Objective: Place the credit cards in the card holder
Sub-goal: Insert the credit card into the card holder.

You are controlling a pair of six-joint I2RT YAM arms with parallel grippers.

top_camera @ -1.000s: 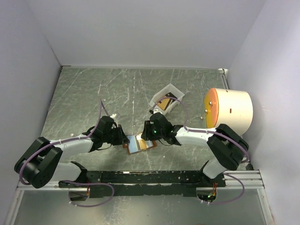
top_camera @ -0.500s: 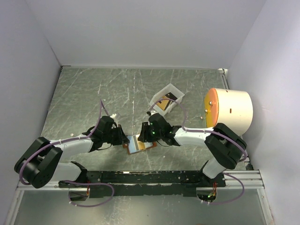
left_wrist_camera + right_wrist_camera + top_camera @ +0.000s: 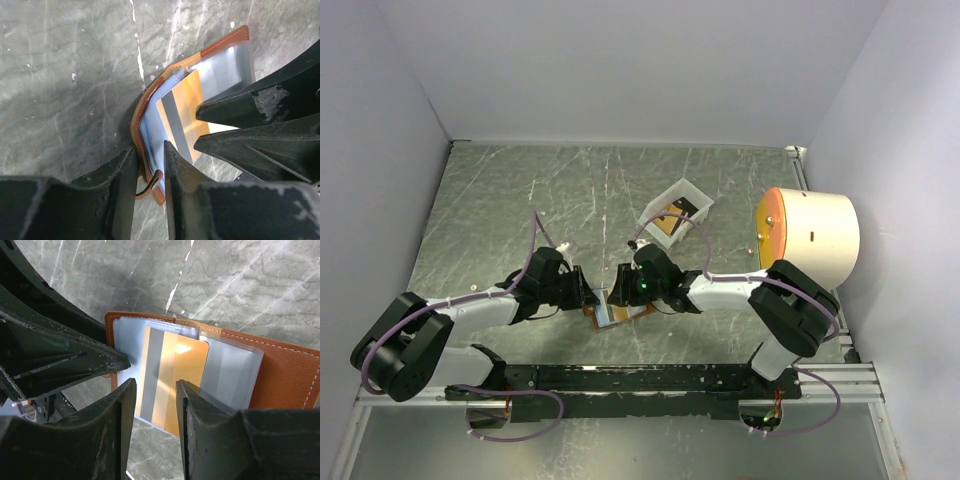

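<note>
Right claw (image 3: 625, 288) has slid left, slightly parted, nudging the card (image 3: 172, 375) deeper into the holder (image 3: 285, 375); left claw (image 3: 150, 150) opens around the holder's edge.

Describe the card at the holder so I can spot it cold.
Near the front edge of the table, at its centre, lies the open brown card holder. The card sits at its clear pockets, at the right gripper: orange-gold with a grey stripe.

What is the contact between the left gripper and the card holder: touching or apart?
Touching. The left wrist view shows the left gripper opening around the brown edge of the card holder.
</note>
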